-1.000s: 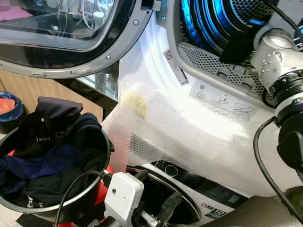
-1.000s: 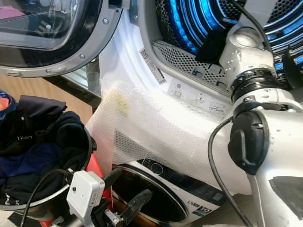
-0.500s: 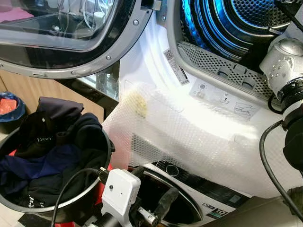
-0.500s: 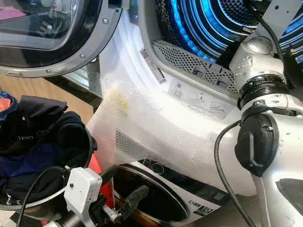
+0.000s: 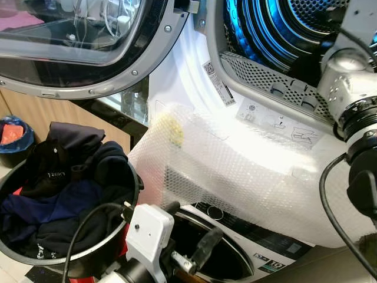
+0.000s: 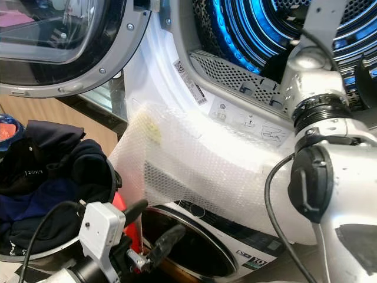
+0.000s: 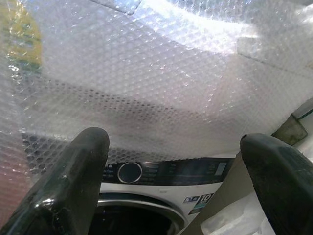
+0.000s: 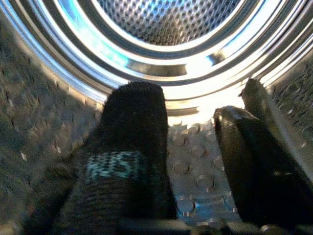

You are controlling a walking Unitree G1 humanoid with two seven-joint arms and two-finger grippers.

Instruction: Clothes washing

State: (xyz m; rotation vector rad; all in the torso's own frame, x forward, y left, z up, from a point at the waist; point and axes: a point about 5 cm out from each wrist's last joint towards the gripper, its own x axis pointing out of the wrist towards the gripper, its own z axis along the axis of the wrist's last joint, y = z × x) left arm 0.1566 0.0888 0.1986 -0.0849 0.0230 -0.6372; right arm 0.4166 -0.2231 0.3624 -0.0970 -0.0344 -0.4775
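Note:
The upper machine's blue-lit drum point(image 5: 265, 29) stands open, its round door point(image 5: 88, 53) swung out to the left. My right arm point(image 5: 353, 88) reaches into the drum. Inside, the right gripper point(image 8: 188, 115) is open just above the perforated drum floor, and a dark knit garment point(image 8: 122, 166) with a teal mark is draped over one finger. A black basket point(image 5: 136, 183) at lower left holds dark navy and black clothes point(image 5: 59, 188). Beside the basket's rim, the left gripper point(image 5: 189, 233) hangs open in front of the lower washer point(image 5: 235, 233), holding nothing.
Bubble wrap point(image 5: 235, 171) hangs over the front panel between the two machines. A small blue bin point(image 5: 12, 132) with something red in it stands at the far left by a wooden cabinet. A black cable point(image 5: 333, 206) loops off the right arm.
The dark garment seen at the drum mouth beside my right wrist a second ago is still there. The left gripper has shifted only slightly.

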